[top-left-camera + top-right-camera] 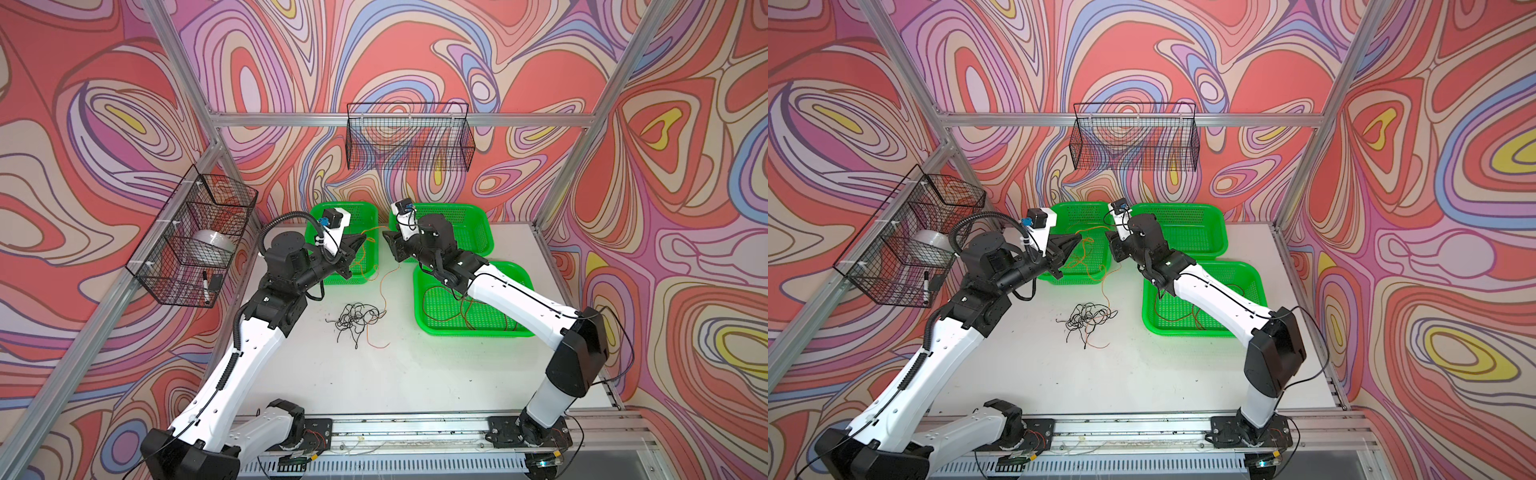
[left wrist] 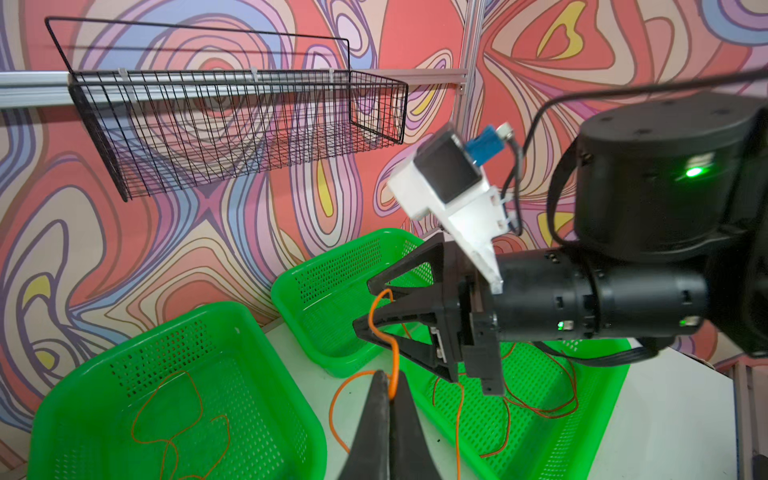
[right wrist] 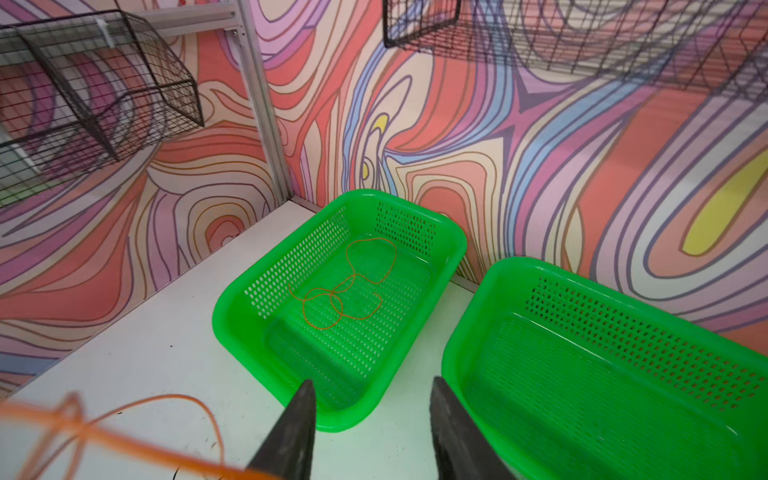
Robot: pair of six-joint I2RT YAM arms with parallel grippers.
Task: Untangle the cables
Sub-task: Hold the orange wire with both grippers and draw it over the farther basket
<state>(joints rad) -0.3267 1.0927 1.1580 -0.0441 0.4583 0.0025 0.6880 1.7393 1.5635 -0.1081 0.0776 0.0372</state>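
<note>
1. Here, the left gripper (image 2: 390,395) has its fingers pressed together, pinching an orange cable (image 2: 395,357) above the white table (image 1: 415,374).
2. The right gripper (image 3: 372,382) faces it, just beside it, with its jaws spread apart. In the left wrist view the same orange cable curls across those jaws.
3. From the pinch, the orange cable trails down toward a black cable tangle (image 1: 357,318) lying mid-table, seen in both top views.
4. The far left green basket (image 3: 457,249) holds a loose orange cable loop (image 3: 353,286).
5. The near right green basket (image 1: 457,329) holds dark red cables (image 1: 467,311), partly under the right arm.
</note>
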